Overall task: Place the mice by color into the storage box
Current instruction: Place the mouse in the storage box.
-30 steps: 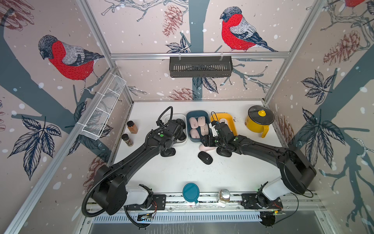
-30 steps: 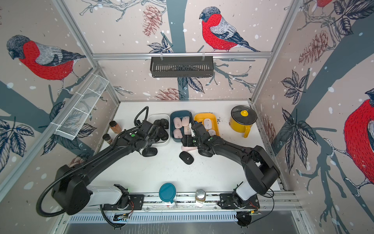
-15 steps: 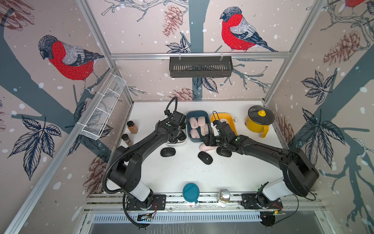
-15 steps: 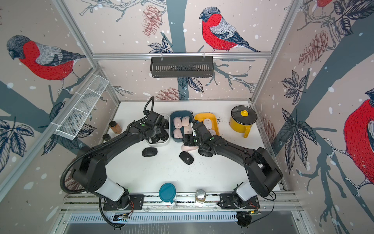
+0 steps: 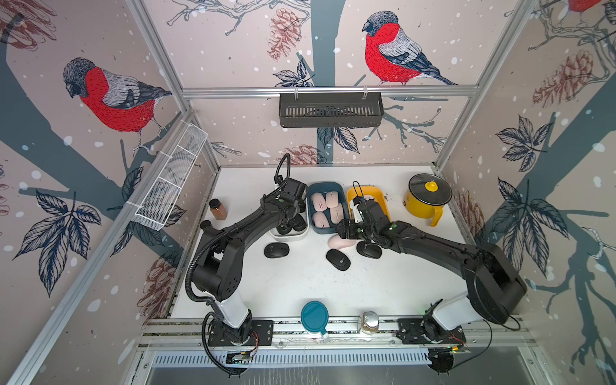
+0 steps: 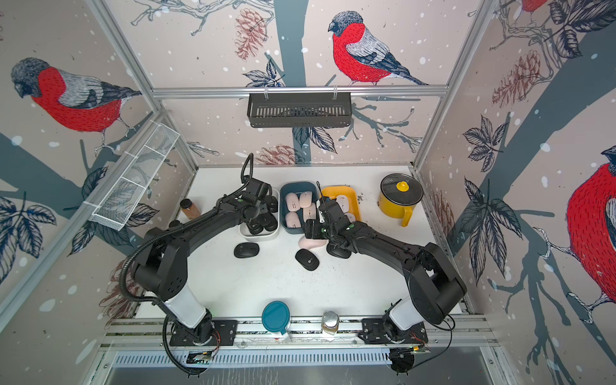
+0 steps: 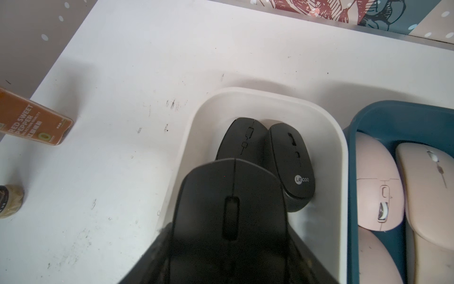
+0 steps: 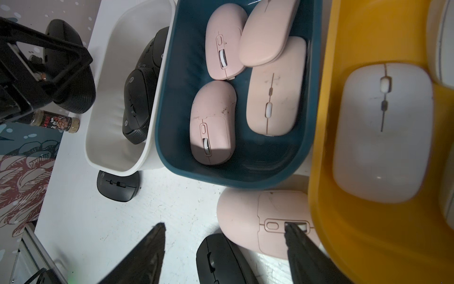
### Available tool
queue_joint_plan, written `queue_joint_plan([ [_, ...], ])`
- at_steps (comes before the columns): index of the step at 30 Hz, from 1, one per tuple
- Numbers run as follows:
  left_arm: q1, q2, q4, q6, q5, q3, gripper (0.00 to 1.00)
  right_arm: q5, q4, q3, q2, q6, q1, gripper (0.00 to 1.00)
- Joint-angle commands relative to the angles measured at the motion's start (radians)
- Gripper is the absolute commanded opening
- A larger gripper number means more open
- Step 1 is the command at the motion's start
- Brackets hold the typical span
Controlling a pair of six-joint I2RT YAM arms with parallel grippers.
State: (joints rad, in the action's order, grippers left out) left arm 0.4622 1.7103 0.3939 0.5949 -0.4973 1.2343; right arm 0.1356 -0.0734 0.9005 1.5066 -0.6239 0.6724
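The storage box is three bins side by side: white (image 5: 289,235), blue (image 5: 312,190), yellow (image 5: 380,194). My left gripper (image 5: 289,218) hangs over the white bin (image 7: 270,97), shut on a black mouse (image 7: 231,209); several black mice (image 7: 291,167) lie in it. Several pink mice (image 8: 212,123) fill the blue bin, and white mice (image 8: 383,132) the yellow one. My right gripper (image 8: 224,227) is open well above the table. One fingertip (image 8: 291,227) is over a loose pink mouse (image 5: 340,242). A black mouse (image 8: 218,258) lies between the fingers.
Two more black mice (image 5: 276,250) (image 5: 337,259) lie on the white table. Spice jars (image 5: 218,209) stand at the left, a yellow pot (image 5: 428,196) at the back right. A teal-lidded cup (image 5: 314,313) and a jar (image 5: 369,321) sit on the front rail.
My left gripper has carried its black mouse away from the table's middle to above the white bin. The right gripper has hardly moved.
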Motion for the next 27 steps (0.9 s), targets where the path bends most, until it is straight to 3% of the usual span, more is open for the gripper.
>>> queue_joint_plan([
  [1,-0.003,0.015,-0.053,-0.018,-0.002,0.011,0.56,-0.018,0.003,-0.007,-0.015,0.007,-0.002,0.77],
  [27,-0.033,0.164,-0.131,-0.089,0.013,0.105,0.56,-0.045,-0.001,-0.063,-0.071,0.0,-0.034,0.77],
])
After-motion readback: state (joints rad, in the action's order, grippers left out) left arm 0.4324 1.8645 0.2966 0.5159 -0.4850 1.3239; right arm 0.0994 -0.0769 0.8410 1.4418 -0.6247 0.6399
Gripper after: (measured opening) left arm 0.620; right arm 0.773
